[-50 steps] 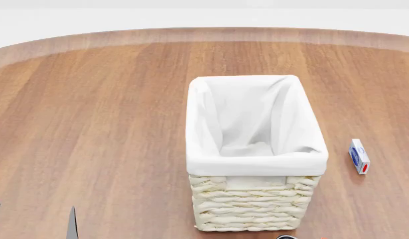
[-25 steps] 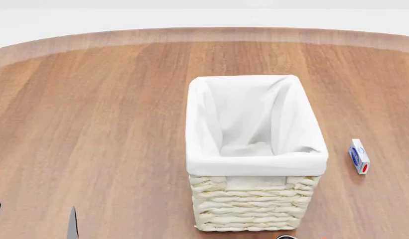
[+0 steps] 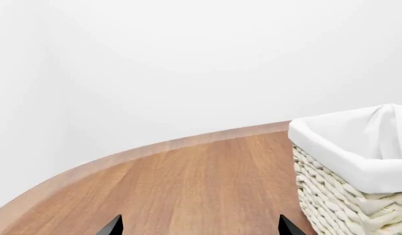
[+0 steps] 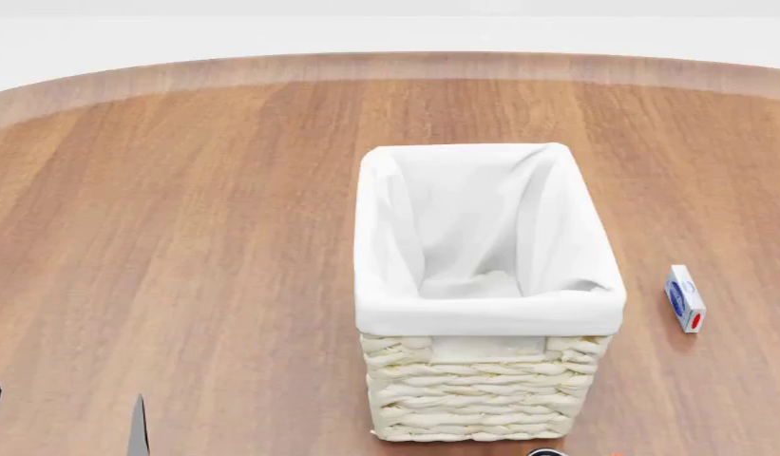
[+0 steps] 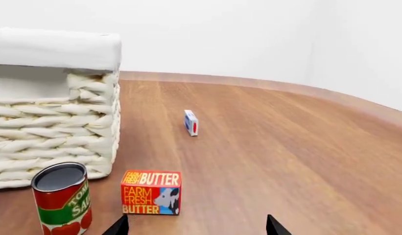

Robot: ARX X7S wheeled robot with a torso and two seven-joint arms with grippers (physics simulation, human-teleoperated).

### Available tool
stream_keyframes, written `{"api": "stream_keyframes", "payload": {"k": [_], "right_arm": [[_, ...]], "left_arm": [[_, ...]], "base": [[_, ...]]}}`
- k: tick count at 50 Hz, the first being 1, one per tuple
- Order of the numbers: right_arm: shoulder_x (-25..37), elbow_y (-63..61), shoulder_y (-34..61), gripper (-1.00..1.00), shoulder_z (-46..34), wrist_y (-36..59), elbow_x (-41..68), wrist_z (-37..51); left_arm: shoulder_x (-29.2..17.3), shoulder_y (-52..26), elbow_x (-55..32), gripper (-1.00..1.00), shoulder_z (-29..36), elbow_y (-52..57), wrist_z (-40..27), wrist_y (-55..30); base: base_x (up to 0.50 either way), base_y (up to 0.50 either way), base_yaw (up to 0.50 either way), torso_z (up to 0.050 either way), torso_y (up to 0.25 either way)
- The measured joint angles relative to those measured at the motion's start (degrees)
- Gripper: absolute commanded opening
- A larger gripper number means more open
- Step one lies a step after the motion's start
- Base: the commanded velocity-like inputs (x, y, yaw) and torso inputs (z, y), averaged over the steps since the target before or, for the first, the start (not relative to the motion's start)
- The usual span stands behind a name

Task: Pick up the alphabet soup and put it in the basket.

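The alphabet soup is out of view in every frame. The cream wicker basket with its white cloth lining stands in the middle of the wooden table, and nothing shows inside it. It also appears in the left wrist view and the right wrist view. My left gripper is open at the near left, its fingertips wide apart over bare wood. My right gripper is open too, low over the table near the basket's front corner, with nothing between its fingers.
A red-and-green can with a dark grey top stands by the basket's corner. A red butter box sits beside the can, just ahead of my right gripper. A small white-and-blue box lies to the right of the basket.
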Motion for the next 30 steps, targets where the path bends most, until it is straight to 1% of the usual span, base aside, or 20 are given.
{"api": "stream_keyframes", "payload": {"k": [30], "right_arm": [[-0.64, 12.27, 3.29, 1.00, -0.95, -5.67, -1.90, -0.45]], "left_arm": [[-0.57, -0.02, -0.34, 1.00, 0.58, 0.24, -0.80, -0.09]], "base": [[0.00, 0.00, 0.00, 0.000, 0.000]]}}
